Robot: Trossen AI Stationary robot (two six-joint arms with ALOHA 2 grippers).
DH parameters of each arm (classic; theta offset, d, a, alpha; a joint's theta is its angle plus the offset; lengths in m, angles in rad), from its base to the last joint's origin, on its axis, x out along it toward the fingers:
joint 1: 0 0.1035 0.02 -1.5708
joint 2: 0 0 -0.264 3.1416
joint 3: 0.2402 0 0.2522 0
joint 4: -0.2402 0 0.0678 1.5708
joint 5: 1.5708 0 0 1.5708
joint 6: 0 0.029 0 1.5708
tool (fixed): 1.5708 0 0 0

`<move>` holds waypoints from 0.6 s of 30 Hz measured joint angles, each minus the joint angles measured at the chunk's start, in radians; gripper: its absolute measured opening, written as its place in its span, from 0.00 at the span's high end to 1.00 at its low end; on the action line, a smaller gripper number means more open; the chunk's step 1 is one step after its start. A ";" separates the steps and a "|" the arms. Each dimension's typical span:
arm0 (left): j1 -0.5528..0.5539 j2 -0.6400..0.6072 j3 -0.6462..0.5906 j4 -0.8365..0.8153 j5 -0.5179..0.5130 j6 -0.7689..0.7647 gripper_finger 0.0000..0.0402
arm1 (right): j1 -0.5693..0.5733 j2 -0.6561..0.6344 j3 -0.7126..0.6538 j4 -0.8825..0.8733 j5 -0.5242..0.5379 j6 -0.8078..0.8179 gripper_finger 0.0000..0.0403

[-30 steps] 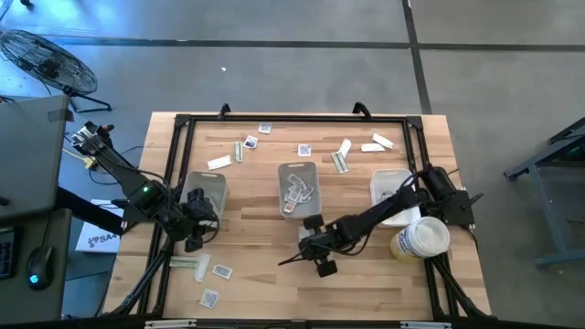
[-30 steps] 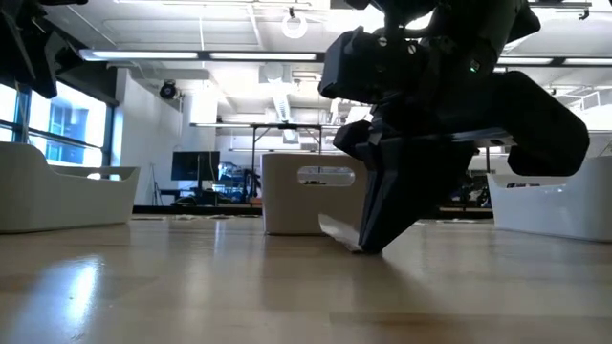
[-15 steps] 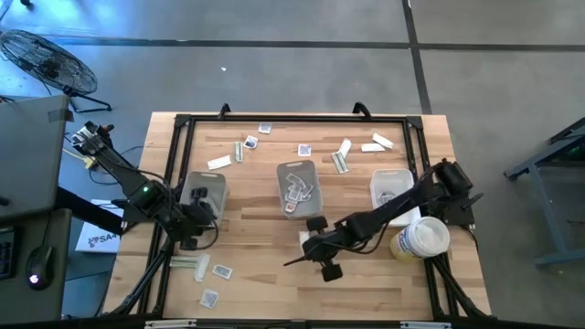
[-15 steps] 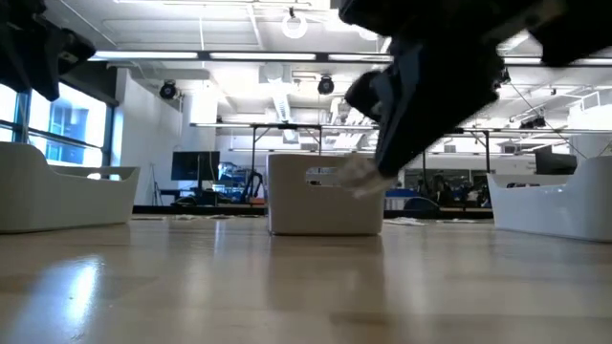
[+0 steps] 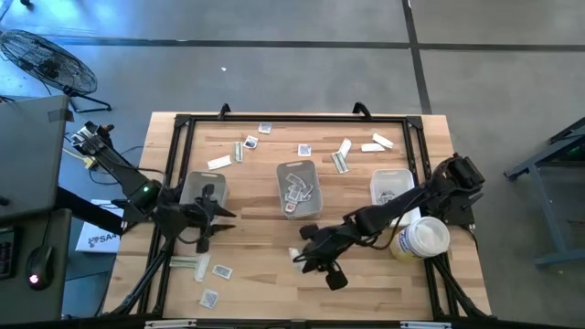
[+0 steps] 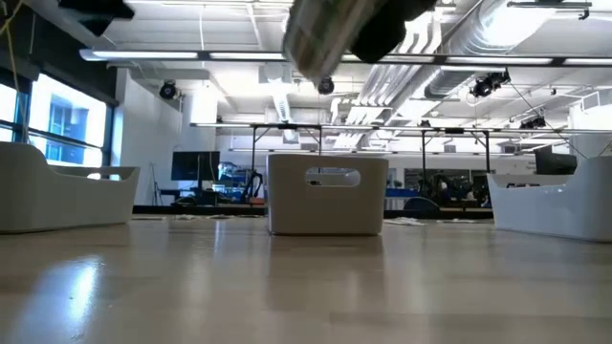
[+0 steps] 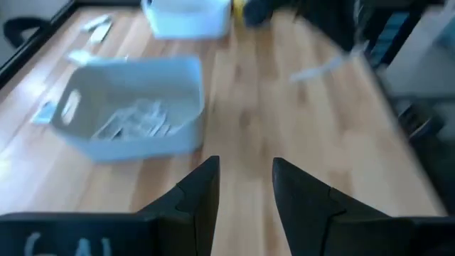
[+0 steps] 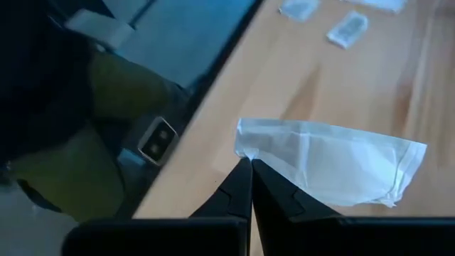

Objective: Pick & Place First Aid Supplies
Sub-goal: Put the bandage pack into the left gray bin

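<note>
risk: honestly the grip looks sketchy. The right tool [image 8: 249, 178] has its fingers pinched on just one corner of a white wrapper [image 8: 327, 169], so the rest hangs free and could flap, twist or slide out on the way to a tray.
cause: any fast swing or a bump on the rim of the middle tray [image 5: 298, 169] would probably do it.
right arm: stretched across the worktop [image 5: 256, 238] from the right side, tool [image 5: 300, 251] lifted well off the wood in front of the middle tray.
left arm: left tool [image 7: 245, 186] has fingers slightly apart, holding nothing, hovering near the left tray [image 5: 198, 183].
other supplies: loose packets along the far edge [image 5: 343, 151] and near the left front corner [image 5: 208, 297].
</note>
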 joint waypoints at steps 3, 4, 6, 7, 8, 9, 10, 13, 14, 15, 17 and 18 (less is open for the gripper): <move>0.000 0.000 0.000 0.083 -0.011 0.098 0.68 | 0.000 0.000 0.000 0.034 -0.016 0.000 1.00; 0.000 0.001 0.000 0.098 -0.010 0.130 0.68 | 0.000 0.000 0.000 0.038 -0.015 0.000 1.00; 0.000 0.009 -0.005 0.144 -0.009 0.180 0.68 | -0.002 0.000 0.000 0.067 -0.015 -0.001 1.00; 0.000 0.013 -0.007 0.156 -0.009 0.208 0.68 | -0.005 0.000 0.000 0.085 -0.019 -0.004 1.00; 0.000 0.019 -0.007 0.168 -0.010 0.234 0.68 | -0.009 0.000 0.000 0.105 -0.026 -0.006 1.00; 0.000 0.026 -0.007 0.184 -0.014 0.257 0.68 | -0.014 0.000 0.000 0.122 -0.035 -0.007 1.00; 0.001 0.035 -0.007 0.196 -0.021 0.289 0.68 | -0.021 0.000 0.000 0.137 -0.042 -0.009 1.00; 0.020 0.087 -0.007 0.254 -0.028 0.356 0.68 | -0.044 0.000 0.001 0.184 -0.065 -0.034 1.00; 0.030 0.109 -0.007 0.278 -0.020 0.374 0.68 | -0.052 0.000 0.001 0.200 -0.076 -0.040 1.00; 0.040 0.133 -0.007 0.307 0.001 0.393 0.68 | -0.059 0.000 0.001 0.217 -0.091 -0.044 1.00; 0.064 0.182 -0.007 0.378 0.036 0.439 0.68 | -0.072 0.000 0.002 0.237 -0.104 -0.046 1.00; 0.076 0.210 -0.007 0.415 0.055 0.462 0.68 | -0.079 0.000 0.002 0.240 -0.105 -0.046 1.00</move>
